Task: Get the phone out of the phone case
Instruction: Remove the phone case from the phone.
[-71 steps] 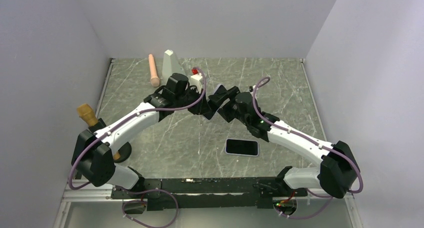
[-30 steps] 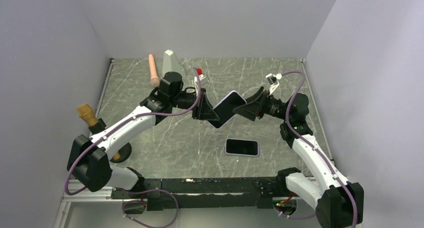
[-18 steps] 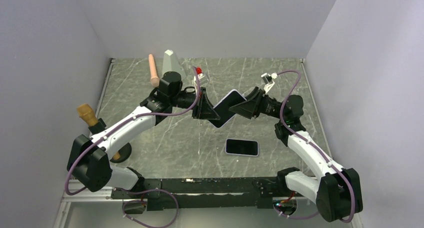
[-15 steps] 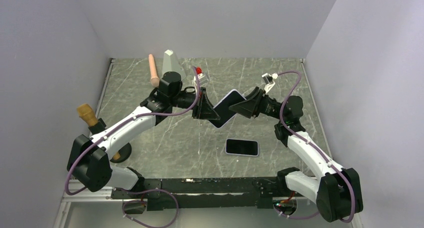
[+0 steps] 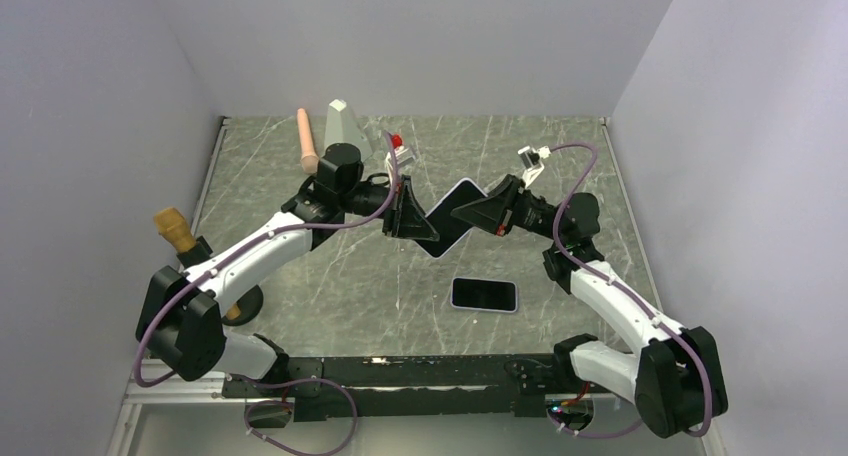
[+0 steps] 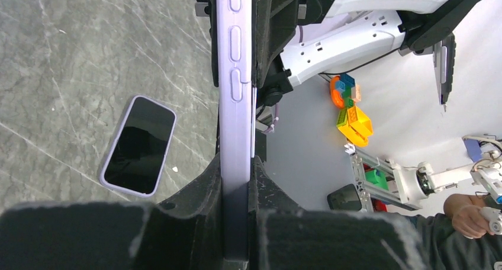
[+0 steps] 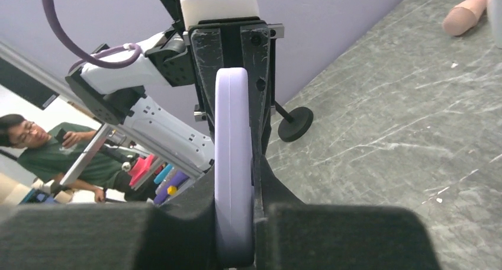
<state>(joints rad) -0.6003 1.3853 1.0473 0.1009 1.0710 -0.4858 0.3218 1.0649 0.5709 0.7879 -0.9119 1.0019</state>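
Lilac phone case (image 7: 232,116) inside right tool (image 7: 234,190)

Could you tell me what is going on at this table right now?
Both arms hold a lavender phone case in the air between them: the left gripper is shut on one end, the right gripper on the other. A dark-screened phone with a lavender rim lies flat on the table below. The raised case has a phone inside.

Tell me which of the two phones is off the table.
The lavender-cased phone clamped on edge between the left gripper and right gripper; the other phone lies flat, screen up, on the table.
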